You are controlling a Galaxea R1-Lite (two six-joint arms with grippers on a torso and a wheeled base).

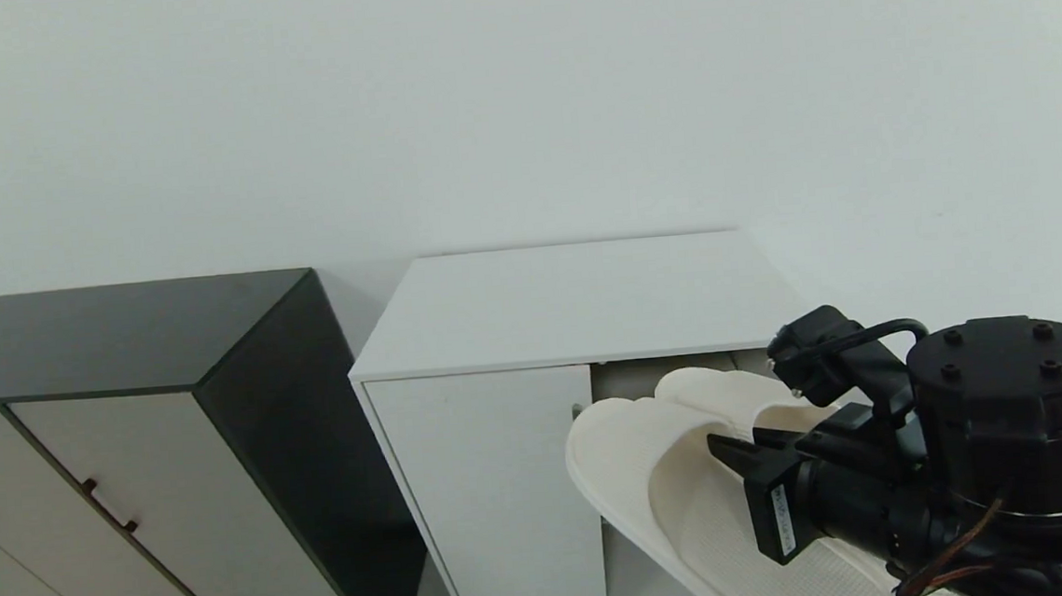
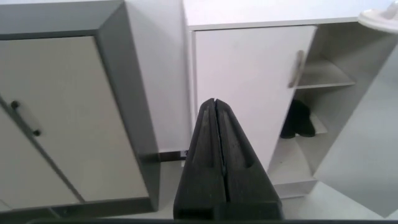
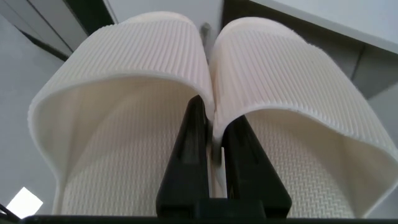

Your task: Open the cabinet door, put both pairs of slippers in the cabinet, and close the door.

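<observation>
The pair of slippers (image 1: 656, 476), cream with ribbed uppers, hangs in the air in front of the open half of the white cabinet (image 1: 569, 305), toes toward it and just below its top board. Neither slipper carries any writing that can be read. The only print is a small white label (image 1: 782, 508) on the right arm's wrist, too small to make out. The right end effector (image 3: 211, 124) is nearly shut, its two fingers pinching the slippers' inner side walls together, so the pair sits side by side, one on each side of the fingers. The right arm lies roughly level and points toward the cabinet opening. The left end effector (image 2: 215, 109) is fully closed and holds nothing. It faces the cabinet's shut door (image 2: 249, 74), well apart from it. That door has a slim handle (image 2: 297, 68) at its edge next to the opening. Inside the opening are a shelf (image 2: 323, 74) and, below it, dark shoes (image 2: 298, 119). Just beside the cabinet's shut-door side stands a black cabinet (image 1: 122, 336) with pale doors.
</observation>
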